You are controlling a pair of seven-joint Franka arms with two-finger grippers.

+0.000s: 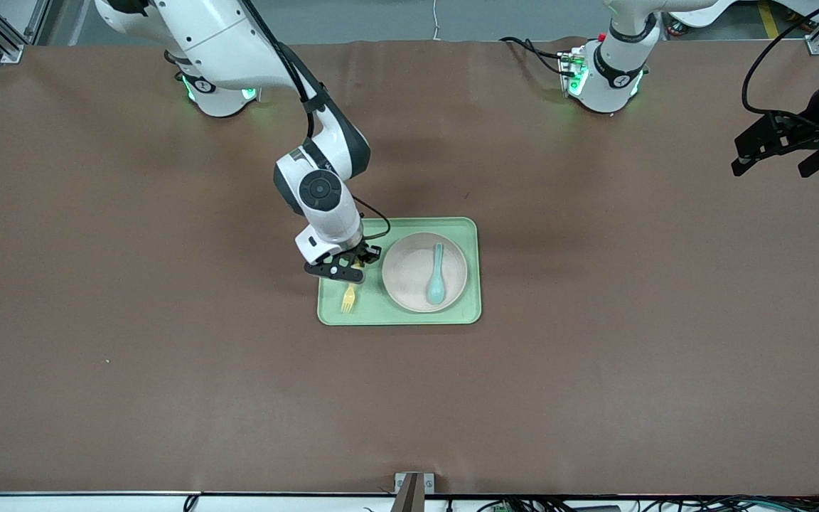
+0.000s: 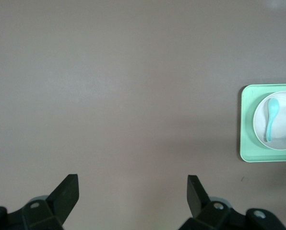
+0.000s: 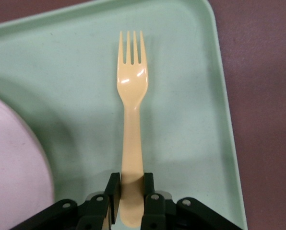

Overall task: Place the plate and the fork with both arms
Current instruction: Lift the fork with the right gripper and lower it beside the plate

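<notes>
Even, bright overhead light; soft shadows, slight wrist-view blur.

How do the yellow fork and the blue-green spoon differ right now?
The fork is pale yellow with tines; the spoon is teal with a rounded bowl. The fork is gripped by its handle in the right tool over the green tray; the spoon lies free in the plate. Both look similarly small.

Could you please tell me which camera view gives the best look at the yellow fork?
The right wrist view: the fork fills it, tines and handle plain, the right gripper shut on the handle over the tray. The front view shows it small; the left wrist view misses it.
</notes>
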